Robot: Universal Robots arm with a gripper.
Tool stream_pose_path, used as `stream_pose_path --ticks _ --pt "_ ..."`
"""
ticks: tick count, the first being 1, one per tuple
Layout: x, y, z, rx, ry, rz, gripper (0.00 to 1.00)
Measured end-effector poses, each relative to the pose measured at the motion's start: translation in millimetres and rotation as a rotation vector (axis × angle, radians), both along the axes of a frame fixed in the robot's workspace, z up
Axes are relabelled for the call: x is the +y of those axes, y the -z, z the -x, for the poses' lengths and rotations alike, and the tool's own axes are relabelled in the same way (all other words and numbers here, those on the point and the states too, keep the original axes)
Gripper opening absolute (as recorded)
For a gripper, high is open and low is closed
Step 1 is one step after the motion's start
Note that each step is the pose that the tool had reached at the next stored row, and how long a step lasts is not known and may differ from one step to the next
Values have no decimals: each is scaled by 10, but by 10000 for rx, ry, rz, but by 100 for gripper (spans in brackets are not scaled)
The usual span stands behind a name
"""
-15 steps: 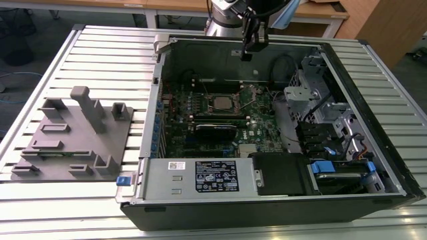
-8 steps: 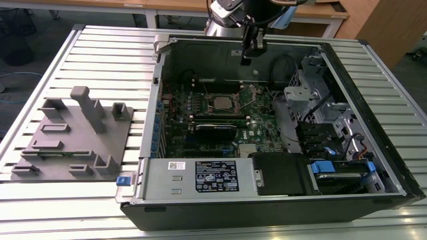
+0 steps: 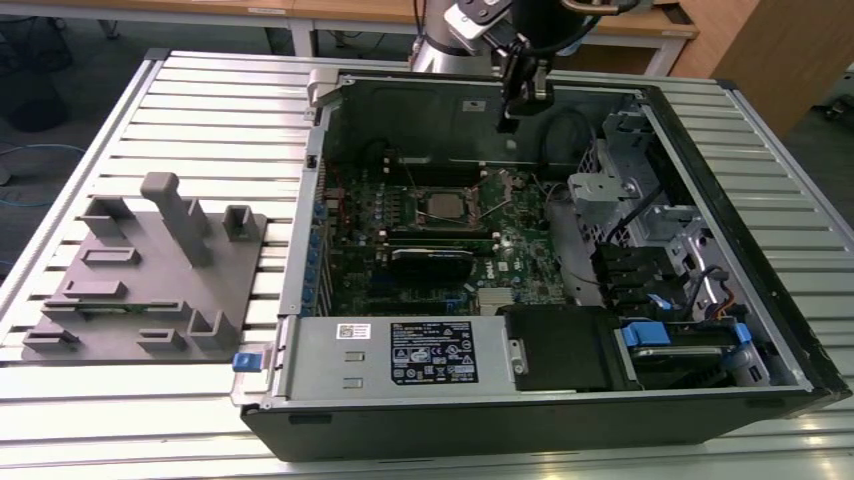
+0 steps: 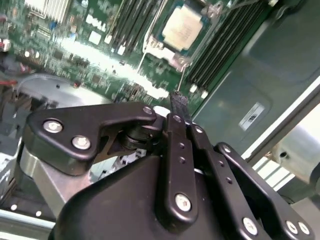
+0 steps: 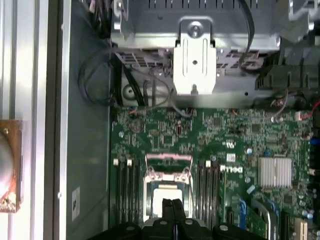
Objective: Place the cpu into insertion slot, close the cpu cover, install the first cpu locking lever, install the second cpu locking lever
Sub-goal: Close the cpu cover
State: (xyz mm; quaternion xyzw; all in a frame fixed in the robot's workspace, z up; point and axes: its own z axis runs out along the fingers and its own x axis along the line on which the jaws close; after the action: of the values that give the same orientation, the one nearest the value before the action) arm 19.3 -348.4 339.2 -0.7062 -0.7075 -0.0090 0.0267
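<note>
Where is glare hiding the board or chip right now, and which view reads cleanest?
Second wrist view: glare bleaches a strip of the green board and whitens the chip. First wrist view: cleanest, even light, no glare on the chip. Exterior view: case interior shaded, chip dim but visible.

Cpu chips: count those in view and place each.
1. The cpu sits in the insertion slot on the green circuit board; others could be hidden inside the case.
</note>
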Motion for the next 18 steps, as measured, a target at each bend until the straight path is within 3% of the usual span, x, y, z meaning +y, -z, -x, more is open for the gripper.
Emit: stream_pose_path --ticks 5,9,16,18 --pt "0 5 -169 3 0 0 11" --pt "0 7 -171 4 1 2 11" --pt "0 124 -171 3 0 0 11" --pt "0 126 -178 4 0 2 11"
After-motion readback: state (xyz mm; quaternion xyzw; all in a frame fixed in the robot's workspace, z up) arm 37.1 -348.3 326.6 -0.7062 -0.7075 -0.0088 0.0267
